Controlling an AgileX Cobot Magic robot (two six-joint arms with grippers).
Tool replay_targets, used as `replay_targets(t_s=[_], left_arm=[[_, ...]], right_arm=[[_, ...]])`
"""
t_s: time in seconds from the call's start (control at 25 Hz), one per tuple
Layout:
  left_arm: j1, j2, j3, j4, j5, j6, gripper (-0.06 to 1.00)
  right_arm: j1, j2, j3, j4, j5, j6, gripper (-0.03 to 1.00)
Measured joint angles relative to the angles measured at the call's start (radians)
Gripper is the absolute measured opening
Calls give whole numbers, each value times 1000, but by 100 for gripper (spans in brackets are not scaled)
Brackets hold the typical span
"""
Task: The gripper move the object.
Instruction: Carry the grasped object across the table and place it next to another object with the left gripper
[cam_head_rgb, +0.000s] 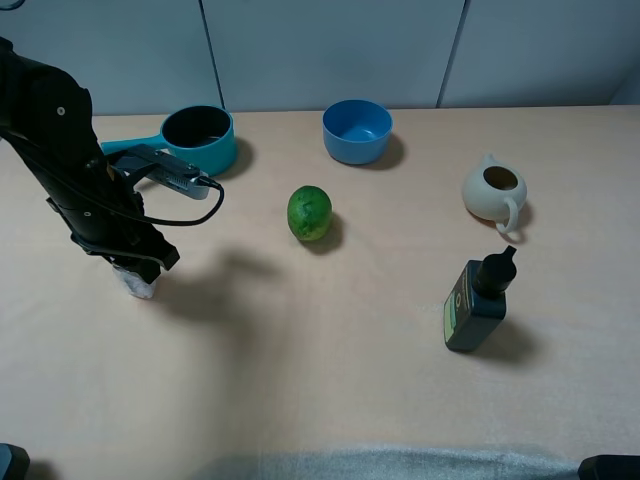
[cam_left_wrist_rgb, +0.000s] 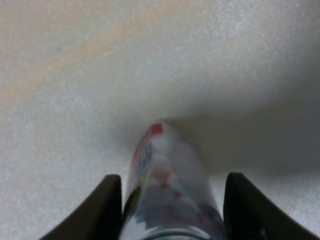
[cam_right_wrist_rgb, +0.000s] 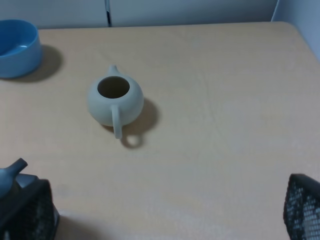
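Note:
The small clear shaker (cam_head_rgb: 138, 283) with whitish contents is at the left of the table, gripped from above by my left gripper (cam_head_rgb: 128, 262). In the left wrist view the shaker (cam_left_wrist_rgb: 165, 180) fills the gap between the two black fingers (cam_left_wrist_rgb: 107, 210), with a red and blue label showing; its cap is hidden. Its lower end is at the table surface; I cannot tell if it touches. My right gripper (cam_right_wrist_rgb: 167, 212) is open and empty, its fingertips wide apart, high up and well away from the cream teapot (cam_right_wrist_rgb: 114, 102).
A teal saucepan (cam_head_rgb: 198, 138) is behind the left arm. A green fruit (cam_head_rgb: 310, 213) lies mid-table and a blue bowl (cam_head_rgb: 357, 130) stands at the back. The cream teapot (cam_head_rgb: 494, 190) and a dark green bottle (cam_head_rgb: 478, 303) with a black spout are on the right.

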Motion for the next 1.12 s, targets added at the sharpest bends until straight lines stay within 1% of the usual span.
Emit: replay_targets(t_s=[0.24,0.56,0.88,1.12], left_arm=[[0,0,-3,0,10,-26,45],[0,0,-89,0,110,-29,45],[0,0,-165,-19,196,-30,45],[0,-40,-174,-37,210,-30,45]], right_arm=[[0,0,0,0,0,0,69],[0,0,0,0,0,0,69],[0,0,0,0,0,0,69],[0,0,0,0,0,0,69]])
